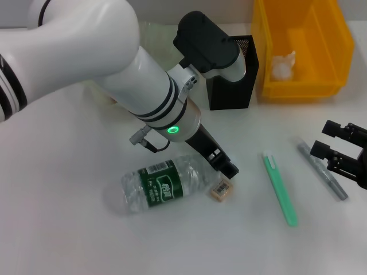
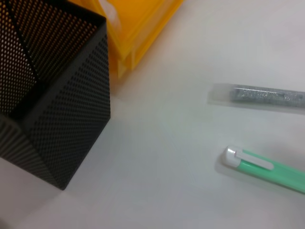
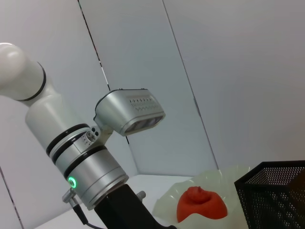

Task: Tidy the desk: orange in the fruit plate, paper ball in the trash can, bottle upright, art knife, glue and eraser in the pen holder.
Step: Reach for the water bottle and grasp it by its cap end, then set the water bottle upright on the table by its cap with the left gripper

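The left gripper (image 1: 228, 168) reaches down over the eraser (image 1: 221, 190), which lies on the counter (image 1: 69, 229) just right of the toppled bottle (image 1: 163, 184); I cannot tell whether its jaws are open or closed. The pen holder (image 1: 232, 80) stands beyond, its likely destination. The orange (image 3: 201, 204) sits in the fruit plate (image 3: 228, 179) and the paper ball (image 1: 283, 66) in the trash can (image 1: 302, 46) (both apparently sorted). The right gripper (image 1: 342, 157) waits at the right edge, jaws apart, beside a grey pen-like tool (image 1: 321, 168).
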